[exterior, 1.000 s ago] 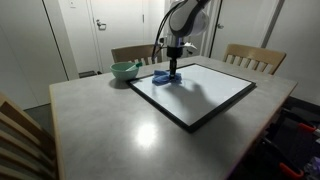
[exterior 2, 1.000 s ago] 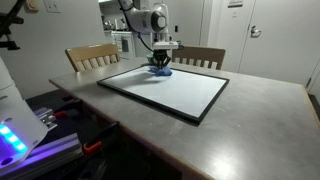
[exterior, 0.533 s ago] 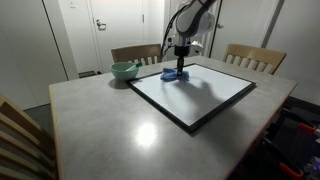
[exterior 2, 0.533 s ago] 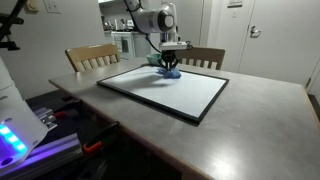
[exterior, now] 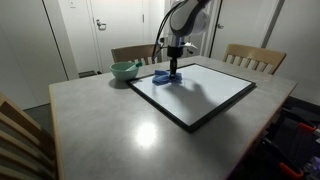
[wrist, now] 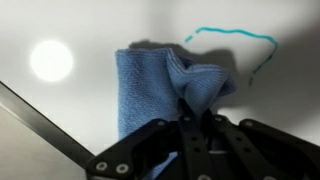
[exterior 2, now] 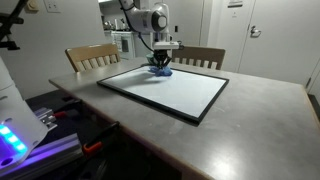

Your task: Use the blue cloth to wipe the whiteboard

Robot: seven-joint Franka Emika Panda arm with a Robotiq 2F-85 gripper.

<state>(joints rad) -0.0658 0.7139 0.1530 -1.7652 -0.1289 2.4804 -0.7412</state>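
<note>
Blue cloth [wrist: 155, 90]: small, rumpled, bright blue fabric rag, pinched at a bunched fold and pressed onto the board near the corner by the bowl.
Gripper [wrist: 196, 120]: black two-fingered gripper, closed narrow on the fold at the cloth's 4 o'clock edge in the wrist view.
Handling: judged soft, light and limp; a thick gathered fold is best gripped, since it may slip.
Whiteboard [exterior: 205, 95]: large flat white board, thin black frame; a teal scribble [wrist: 235, 36] is seen at the cloth's 1 o'clock.
Surroundings: grey tabletop [exterior: 110, 125]; pale green bowl [exterior: 124, 70] at the cloth's 9 o'clock.
</note>
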